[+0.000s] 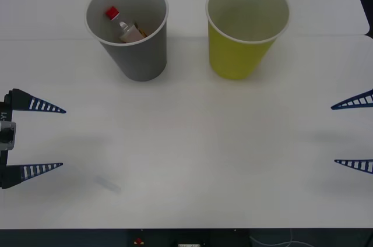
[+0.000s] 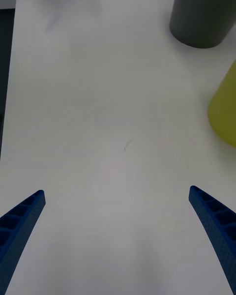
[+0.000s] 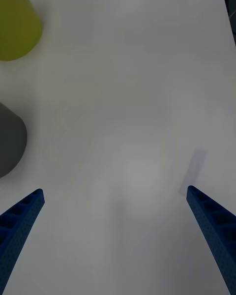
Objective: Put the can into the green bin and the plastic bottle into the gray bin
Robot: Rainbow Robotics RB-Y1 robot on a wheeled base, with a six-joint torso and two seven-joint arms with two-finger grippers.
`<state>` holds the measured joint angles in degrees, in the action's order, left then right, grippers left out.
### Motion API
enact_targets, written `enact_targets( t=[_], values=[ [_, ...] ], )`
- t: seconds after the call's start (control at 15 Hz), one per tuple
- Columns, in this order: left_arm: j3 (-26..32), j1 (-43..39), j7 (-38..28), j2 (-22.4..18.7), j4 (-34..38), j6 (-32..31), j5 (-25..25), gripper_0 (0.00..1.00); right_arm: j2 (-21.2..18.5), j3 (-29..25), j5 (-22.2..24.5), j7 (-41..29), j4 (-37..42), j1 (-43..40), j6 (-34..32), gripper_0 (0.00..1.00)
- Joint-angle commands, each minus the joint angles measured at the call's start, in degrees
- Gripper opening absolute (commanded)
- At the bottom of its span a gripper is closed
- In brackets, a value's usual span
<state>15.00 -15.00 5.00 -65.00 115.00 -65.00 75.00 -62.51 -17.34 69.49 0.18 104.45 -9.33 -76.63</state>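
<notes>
The gray bin [image 1: 135, 37] stands at the back left of the white table. Inside it lies the plastic bottle [image 1: 125, 27], red cap up, tilted against the wall. To its right stands the green bin [image 1: 245, 31]; its inside looks pale and I cannot see a can in it. The can is out of view. At the left table edge my left gripper [image 1: 58, 138] is open with nothing between its fingers, and the right gripper [image 1: 335, 134] is open and empty at the right edge. The wrist views show the gray bin [image 2: 201, 14] [image 3: 10, 140] and green bin [image 2: 225, 108] [image 3: 17, 22] from the side.
The white table [image 1: 192, 142] spreads wide between the grippers and the bins. A faint clear smudge or strip [image 1: 108, 184] lies near the front left. A seam crosses the table behind the bins, and the table's front edge runs along the bottom.
</notes>
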Motion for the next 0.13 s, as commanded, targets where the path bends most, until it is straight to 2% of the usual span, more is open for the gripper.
enact_targets(
  t=[0.07,0.13],
  values=[
    [0.0,0.0,0.0,0.0,0.0,0.0,0.0,1.0,-0.06,-0.06,0.03,-0.35,-0.21,0.01,-0.1,1.0],
    [0.0,0.0,0.0,0.0,0.0,0.0,0.0,1.0,-0.06,-0.06,0.03,-0.35,-0.21,0.01,-0.1,1.0]
  ],
)
